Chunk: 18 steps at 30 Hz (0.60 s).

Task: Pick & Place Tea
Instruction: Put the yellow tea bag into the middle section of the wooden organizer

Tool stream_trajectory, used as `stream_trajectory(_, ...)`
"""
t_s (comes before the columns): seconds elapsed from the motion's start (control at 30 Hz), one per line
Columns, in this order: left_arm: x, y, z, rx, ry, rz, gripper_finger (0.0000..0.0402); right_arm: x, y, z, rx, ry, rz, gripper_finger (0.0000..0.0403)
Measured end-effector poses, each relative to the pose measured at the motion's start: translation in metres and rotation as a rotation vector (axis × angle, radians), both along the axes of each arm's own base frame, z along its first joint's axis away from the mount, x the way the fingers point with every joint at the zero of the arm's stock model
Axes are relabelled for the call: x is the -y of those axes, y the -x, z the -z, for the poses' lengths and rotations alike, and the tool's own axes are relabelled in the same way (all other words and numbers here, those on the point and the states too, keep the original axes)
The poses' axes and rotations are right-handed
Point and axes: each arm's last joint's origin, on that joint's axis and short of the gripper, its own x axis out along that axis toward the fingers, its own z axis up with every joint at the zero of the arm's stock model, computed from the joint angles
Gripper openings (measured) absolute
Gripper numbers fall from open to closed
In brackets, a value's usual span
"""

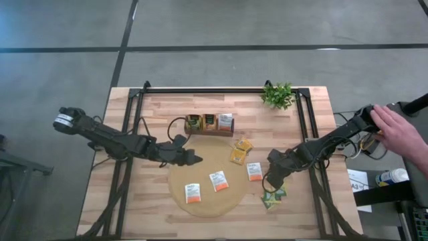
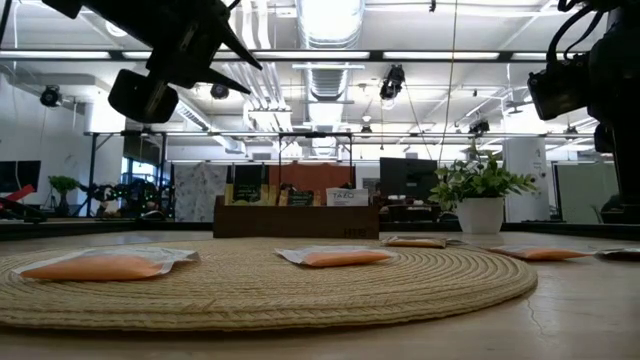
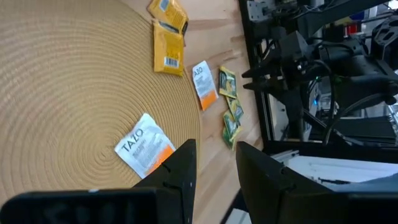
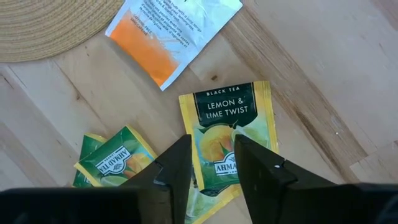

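Note:
Two white-and-orange tea sachets [image 1: 192, 193] [image 1: 219, 181] [image 1: 254, 171] lie flat on the round tan mat [image 1: 224, 202], and a third on the bare wood just right of it. Two yellow ones [image 1: 239, 155] lie at its far right rim, and green ones [image 1: 273, 197] lie on the bare wood to its right. My left gripper [image 1: 194, 159] [image 3: 214, 149] hangs open over the mat's far left part, nothing between its fingers. My right gripper [image 1: 271, 182] [image 4: 211, 143] points down, open, just above the green lemon-and-lime sachet [image 4: 230, 118], which lies flat on the wood.
A dark brown tray [image 1: 209, 123] holding sachets stands behind the mat. A small green plant [image 1: 278, 95] stands at the far right corner. A person's hand [image 1: 400, 134] rests on the right arm's base, past the table's right edge. Black frame rails [image 1: 304, 127] run along both sides.

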Motion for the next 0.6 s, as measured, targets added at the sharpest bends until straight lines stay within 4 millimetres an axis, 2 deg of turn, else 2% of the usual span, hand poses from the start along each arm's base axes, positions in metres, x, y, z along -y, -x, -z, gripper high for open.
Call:
stream_trajectory(0.33, -0.001, 0.0, 0.0, 0.002, -0.057, -0.008, 0.0107, 0.0, 0.0, 0.0, 0.0, 0.0, 0.0, 0.013)
stream_trajectory(0.6, -0.001, 0.0, 0.0, 0.002, -0.06, -0.007, 0.0107, 0.0, 0.0001, 0.0001, 0.0, 0.0, 0.0, 0.0121)
